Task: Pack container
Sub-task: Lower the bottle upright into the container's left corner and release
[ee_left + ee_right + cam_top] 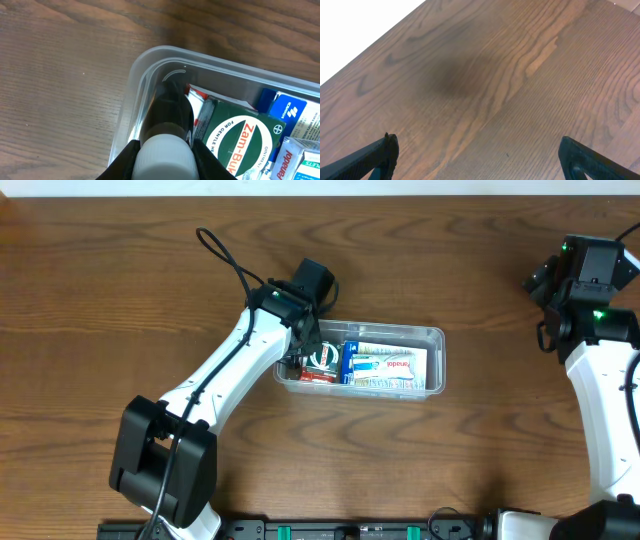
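The clear plastic container (432, 340) sits mid-table; its rounded corner shows in the left wrist view (145, 65). It holds a green Zam-Buk box (240, 140), blue and white packets (385, 366) and a red item. My left gripper (162, 157) is shut on a dark bottle with a white cap (167, 117), held inside the container's left end against the wall. In the overhead view the left gripper (300, 345) is over that end. My right gripper (477, 155) is open and empty above bare wood at the far right (575, 265).
The brown wooden table (120, 300) surrounds the container. The table's far edge shows as a white band in the right wrist view (360, 30). A black cable (225, 260) loops behind the left arm.
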Tool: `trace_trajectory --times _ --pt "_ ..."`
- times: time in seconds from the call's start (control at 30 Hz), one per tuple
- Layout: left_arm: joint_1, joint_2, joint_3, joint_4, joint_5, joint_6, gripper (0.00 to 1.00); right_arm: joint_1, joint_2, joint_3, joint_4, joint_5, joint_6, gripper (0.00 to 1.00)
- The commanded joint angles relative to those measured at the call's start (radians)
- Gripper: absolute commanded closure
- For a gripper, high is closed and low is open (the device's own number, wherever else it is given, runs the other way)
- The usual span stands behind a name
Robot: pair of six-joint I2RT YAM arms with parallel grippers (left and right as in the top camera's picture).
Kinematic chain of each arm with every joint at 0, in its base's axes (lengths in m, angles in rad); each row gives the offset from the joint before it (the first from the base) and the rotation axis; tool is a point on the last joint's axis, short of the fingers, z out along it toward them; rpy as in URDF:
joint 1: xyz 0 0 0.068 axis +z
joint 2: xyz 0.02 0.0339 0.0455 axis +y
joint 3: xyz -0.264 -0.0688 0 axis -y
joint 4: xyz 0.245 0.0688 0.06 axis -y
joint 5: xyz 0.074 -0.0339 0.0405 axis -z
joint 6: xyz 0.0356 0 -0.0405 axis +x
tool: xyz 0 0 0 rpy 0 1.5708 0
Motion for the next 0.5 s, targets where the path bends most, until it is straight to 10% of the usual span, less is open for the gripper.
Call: trace_trajectory --times 0.0,0.47 --pt "0.000 0.006 -0.002 0.004 -0.027 -0.009 0.80 -0.003 0.001 0.001 0.000 0.010 0.014 0.01" --pt "0.000 0.006 -0.002 0.006 -0.027 -0.009 0.79 -0.004 0.001 0.001 0.000 0.010 0.014 0.01"
